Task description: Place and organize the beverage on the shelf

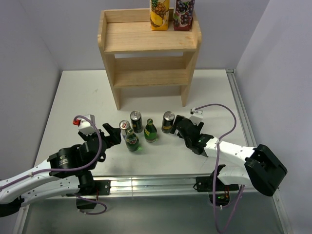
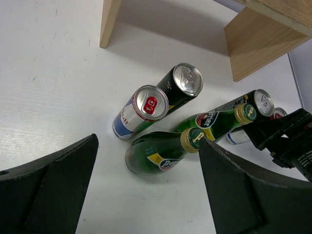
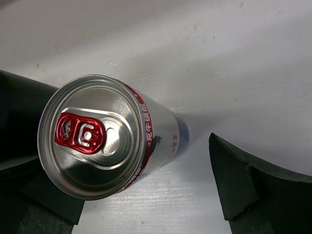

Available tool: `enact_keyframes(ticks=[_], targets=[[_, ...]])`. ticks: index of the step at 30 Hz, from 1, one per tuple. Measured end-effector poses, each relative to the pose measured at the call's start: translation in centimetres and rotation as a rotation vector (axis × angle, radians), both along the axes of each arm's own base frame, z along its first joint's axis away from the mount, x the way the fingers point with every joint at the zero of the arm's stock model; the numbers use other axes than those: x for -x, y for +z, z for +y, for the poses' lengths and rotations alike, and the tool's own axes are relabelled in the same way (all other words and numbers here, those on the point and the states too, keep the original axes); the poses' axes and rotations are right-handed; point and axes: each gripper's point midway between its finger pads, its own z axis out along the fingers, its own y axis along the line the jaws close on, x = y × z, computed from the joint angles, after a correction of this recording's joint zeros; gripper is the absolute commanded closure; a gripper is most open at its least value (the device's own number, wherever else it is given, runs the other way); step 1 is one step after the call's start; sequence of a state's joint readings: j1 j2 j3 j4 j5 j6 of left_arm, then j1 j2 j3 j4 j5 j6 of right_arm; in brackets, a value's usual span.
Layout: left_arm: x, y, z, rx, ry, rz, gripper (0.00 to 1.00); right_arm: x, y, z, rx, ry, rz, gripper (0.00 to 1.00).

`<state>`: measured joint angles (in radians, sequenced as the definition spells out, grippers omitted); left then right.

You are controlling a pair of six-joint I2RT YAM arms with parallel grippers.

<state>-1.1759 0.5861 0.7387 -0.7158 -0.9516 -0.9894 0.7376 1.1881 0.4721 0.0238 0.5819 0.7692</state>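
R gripper (image 3: 134,156) is spread wide, holding nothing, and sits astride the red-tab can (image 3: 97,136). The can stands upright on the table (image 1: 78,97), long axis vertical, so the fingers meet its sides. It's off-centre in the gap: right by the finger at the wrist view's left, w/ bare table between it and the other finger. Closing will prob. nudge it sideways before it seats, so centring first looks wise. The shelf (image 1: 146,73) lies straight beyond the drinks, away from the arm bases, w/ two juice cartons (image 1: 170,14) at the back right of its top board. L gripper (image 2: 148,146) is also wide and unloaded, facing a green bottle (image 2: 156,156). R arm is clearly nearer this can.
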Motion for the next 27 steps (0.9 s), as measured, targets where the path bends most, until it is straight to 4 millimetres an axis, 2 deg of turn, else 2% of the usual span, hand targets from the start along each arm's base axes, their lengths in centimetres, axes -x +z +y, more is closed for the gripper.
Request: enact_keyframes(ticks=[10, 22, 27], targets=[[0.0, -0.3, 0.0, -0.007, 0.001, 0.003, 0.1, -0.7, -1.0, 0.1, 0.029, -0.013, -0.003, 0.0], [0.0, -0.9, 0.2, -0.004, 0.015, 0.007, 0.11, -2.4, 0.1, -0.5, 0.063, -0.06, -0.095, 0.0], [0.0, -1.6, 0.4, -0.012, 0.021, 0.01, 0.11, -3.0, 0.0, -0.6, 0.068, -0.076, -0.132, 0.0]])
